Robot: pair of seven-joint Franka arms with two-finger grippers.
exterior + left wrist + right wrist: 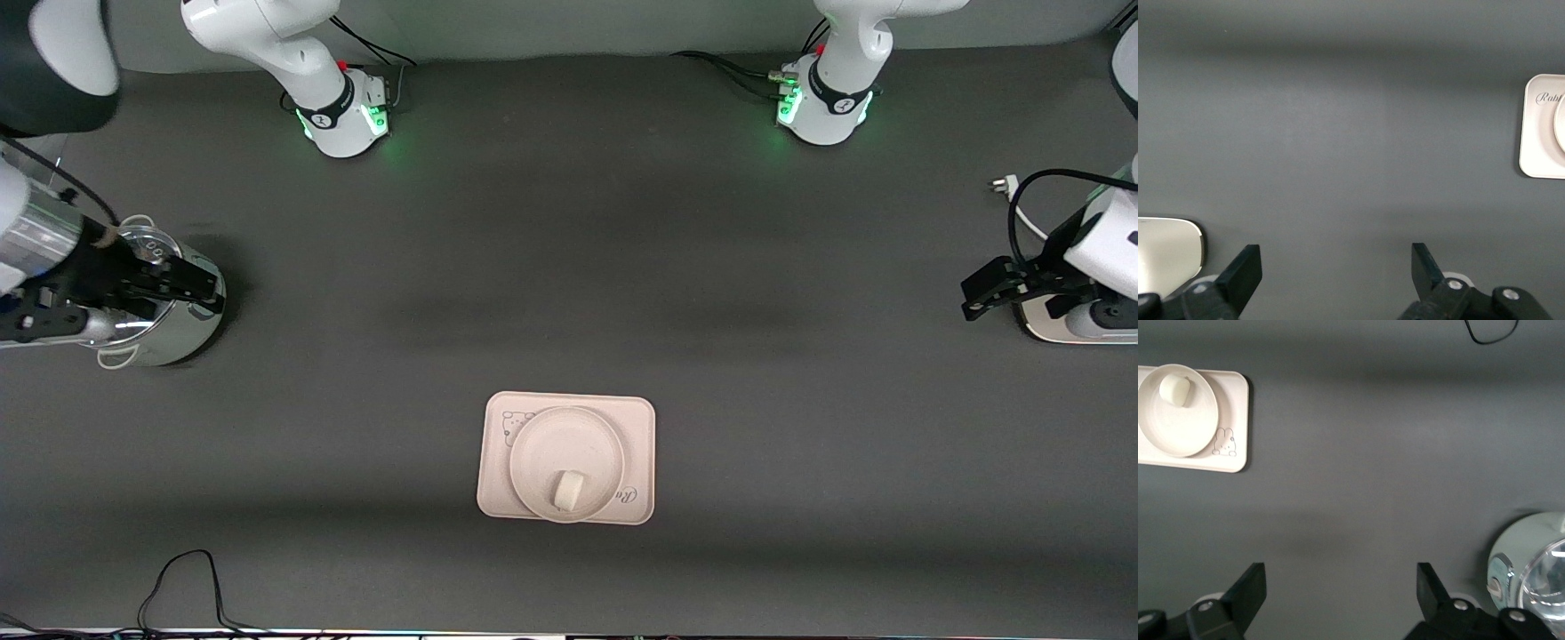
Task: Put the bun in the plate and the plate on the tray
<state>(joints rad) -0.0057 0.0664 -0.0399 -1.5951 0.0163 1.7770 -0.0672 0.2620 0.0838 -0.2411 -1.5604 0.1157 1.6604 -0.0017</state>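
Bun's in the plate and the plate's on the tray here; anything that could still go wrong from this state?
Little, it seems. The bun lies close to the plate's rim on the side nearer the front camera, so a knock might roll it out. The plate nearly spans the tray, leaving little margin against sliding. The right gripper, open, is over a pale green pot and could bump it when moving. The left gripper, open, waits at its end of the table.

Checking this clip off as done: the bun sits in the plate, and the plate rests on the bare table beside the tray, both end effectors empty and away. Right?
Not quite. The front view shows the plate resting on the tray, not beside it. The rest holds: the bun lies in the plate, and the left end effector and right end effector are open, empty and away.
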